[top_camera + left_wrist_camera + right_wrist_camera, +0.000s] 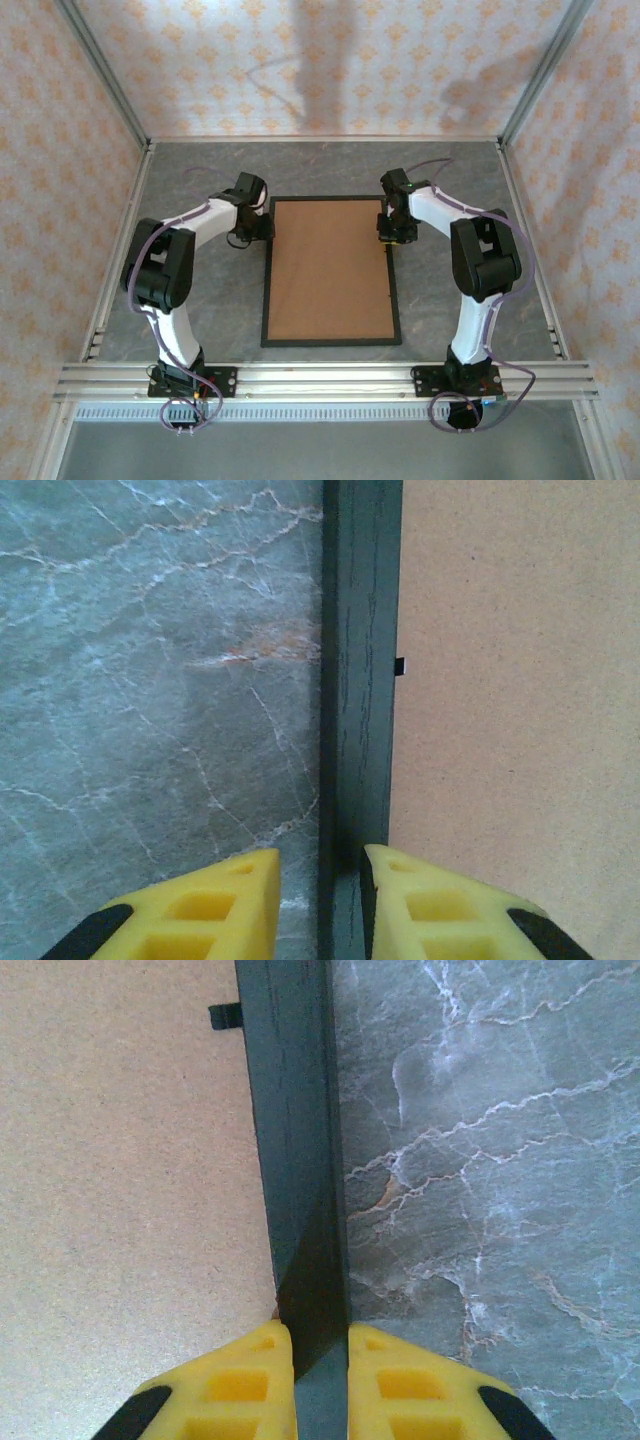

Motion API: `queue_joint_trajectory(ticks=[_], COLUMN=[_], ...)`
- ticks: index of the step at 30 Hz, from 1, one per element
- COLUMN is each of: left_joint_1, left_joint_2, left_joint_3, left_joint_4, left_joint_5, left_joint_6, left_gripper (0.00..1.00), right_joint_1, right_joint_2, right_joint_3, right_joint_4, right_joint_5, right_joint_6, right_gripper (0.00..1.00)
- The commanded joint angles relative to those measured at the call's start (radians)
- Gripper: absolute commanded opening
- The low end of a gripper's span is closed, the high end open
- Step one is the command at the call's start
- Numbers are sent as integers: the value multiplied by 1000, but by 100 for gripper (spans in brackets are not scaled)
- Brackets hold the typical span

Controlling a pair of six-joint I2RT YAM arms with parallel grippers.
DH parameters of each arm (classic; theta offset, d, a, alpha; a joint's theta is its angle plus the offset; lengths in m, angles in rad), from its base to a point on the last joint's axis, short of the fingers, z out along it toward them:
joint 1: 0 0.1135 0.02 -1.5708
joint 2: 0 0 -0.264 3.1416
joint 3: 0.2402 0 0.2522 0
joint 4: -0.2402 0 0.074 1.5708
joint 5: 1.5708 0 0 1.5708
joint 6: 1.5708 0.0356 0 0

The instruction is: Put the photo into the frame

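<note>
- Left tool: in the left wrist view its two yellow fingers straddle one long rail of the frame. The jaws are partly spread. A sliver of bench shows between the left-hand finger and the rail, while the right-hand finger overlaps the rail's inner edge.
- Right tool: in the right wrist view the jaws are pressed against both sides of the opposite long rail, pinching it with no gap visible.
- Top view: the left tool sits at the upper left corner of the frame and the right tool just below the upper right corner. Both arms reach in from the bottom of the picture.
- Frame: thin, black and rectangular, it lies flat at the middle of the grey marbled bench with its long sides running up the picture.
- Backing board: plain brown, it fills the frame's opening from rail to rail.
- Tab: small and black, it juts from the rail's inner edge over the board. A like tab appears at the upper left of the right wrist view.
</note>
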Motion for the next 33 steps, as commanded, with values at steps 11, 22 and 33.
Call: queue_joint_trajectory(ticks=[11, 22, 33], left_joint_1=[-24, -84, -109], left_joint_2=[112, 171, 159], left_joint_3=[20, 49, 97], left_joint_4=[23, -5, -44], left_joint_5=[36, -18, -54], left_joint_6=[7, 19, 19], left_gripper=[32, 35, 42], right_joint_1=[-2, -1, 0], right_joint_2=[30, 48, 45], right_joint_3=[13, 8, 8], right_joint_4=[27, 36, 29], right_joint_5=[38, 15, 26], right_joint_6=[-6, -6, -9], right_gripper=[15, 14, 14])
